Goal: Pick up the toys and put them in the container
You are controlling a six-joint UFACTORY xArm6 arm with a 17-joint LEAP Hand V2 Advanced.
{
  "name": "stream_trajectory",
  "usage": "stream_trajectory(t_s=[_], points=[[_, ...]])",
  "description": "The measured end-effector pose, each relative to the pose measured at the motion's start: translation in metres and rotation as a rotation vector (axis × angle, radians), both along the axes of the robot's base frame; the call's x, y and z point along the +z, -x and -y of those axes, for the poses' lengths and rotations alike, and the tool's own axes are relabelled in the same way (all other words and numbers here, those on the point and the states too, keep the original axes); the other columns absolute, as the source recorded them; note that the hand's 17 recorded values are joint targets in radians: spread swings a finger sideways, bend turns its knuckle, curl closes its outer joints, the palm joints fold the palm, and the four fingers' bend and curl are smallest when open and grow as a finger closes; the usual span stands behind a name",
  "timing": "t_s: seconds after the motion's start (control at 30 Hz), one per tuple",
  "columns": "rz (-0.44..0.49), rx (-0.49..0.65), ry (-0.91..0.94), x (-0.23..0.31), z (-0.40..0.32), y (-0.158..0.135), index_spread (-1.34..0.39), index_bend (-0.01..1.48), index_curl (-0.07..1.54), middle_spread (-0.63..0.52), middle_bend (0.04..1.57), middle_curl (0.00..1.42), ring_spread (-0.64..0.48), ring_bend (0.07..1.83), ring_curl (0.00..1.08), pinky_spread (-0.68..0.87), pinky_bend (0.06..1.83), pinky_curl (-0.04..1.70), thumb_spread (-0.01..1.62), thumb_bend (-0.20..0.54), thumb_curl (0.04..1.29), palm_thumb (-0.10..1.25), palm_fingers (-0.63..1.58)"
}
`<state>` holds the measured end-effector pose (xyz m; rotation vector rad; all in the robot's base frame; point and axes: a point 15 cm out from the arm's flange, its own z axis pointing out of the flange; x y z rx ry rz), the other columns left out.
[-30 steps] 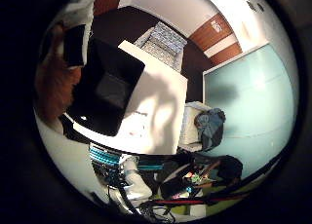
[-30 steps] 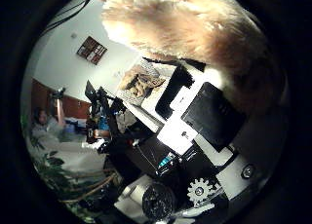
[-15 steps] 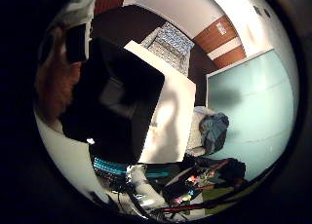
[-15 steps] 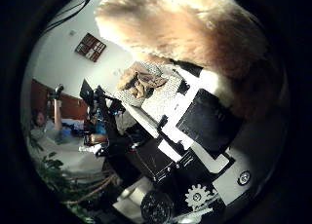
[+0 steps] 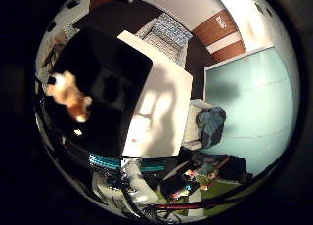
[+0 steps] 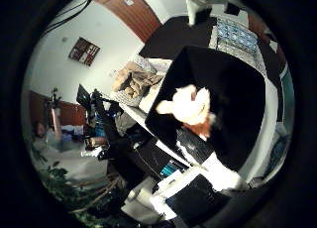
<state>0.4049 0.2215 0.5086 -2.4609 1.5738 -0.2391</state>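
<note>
Below the palm, one tan plush toy (image 6: 190,109) sits apart from the hand inside one black container (image 6: 233,89). Only the thumb-side view shows a heap of further toys (image 6: 136,82) beside the container; both views show the white table (image 5: 161,107). Hand's finger posture cannot be determined.

A fuzzy plush toy against a dark, smooth container on a white worktop.

The plush toy (image 6: 190,109) has soft, fluffy cream and orange-brown fur, matt all over. The container (image 6: 223,84) behind it is black with a smooth inner face, showing a few small glints like hard plastic. The worktop (image 5: 161,107) is white, flat and smooth, with a faint sheen. Parts of the robot hand (image 6: 198,200) look like smooth white and black plastic. A heap of crumpled blue-grey cloth (image 5: 211,124) lies beside the worktop.
</note>
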Motion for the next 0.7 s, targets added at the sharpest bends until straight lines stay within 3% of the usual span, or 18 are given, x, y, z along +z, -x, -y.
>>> stream_trajectory(t_s=[0.27, 0.63, 0.7], points=[[-0.029, -0.033, 0.015, 0.011, 0.026, 0.020, -0.45, 0.17, 0.34, 0.00, 0.23, 0.34, 0.21, 0.32, 0.25, 0.45, 0.35, 0.44, 1.08, -0.025, 0.40, 0.71, 0.16], [-0.045, -0.314, 0.046, 0.036, 0.163, 0.039, -0.33, 0.15, 0.27, 0.01, 0.24, 0.33, 0.21, 0.32, 0.25, 0.45, 0.36, 0.37, 1.11, -0.022, 0.37, 0.66, 0.20], [-0.082, -0.369, 0.055, 0.020, 0.193, 0.039, -0.31, 0.15, 0.27, 0.01, 0.24, 0.33, 0.21, 0.33, 0.25, 0.45, 0.37, 0.36, 1.12, -0.021, 0.37, 0.66, 0.20]])
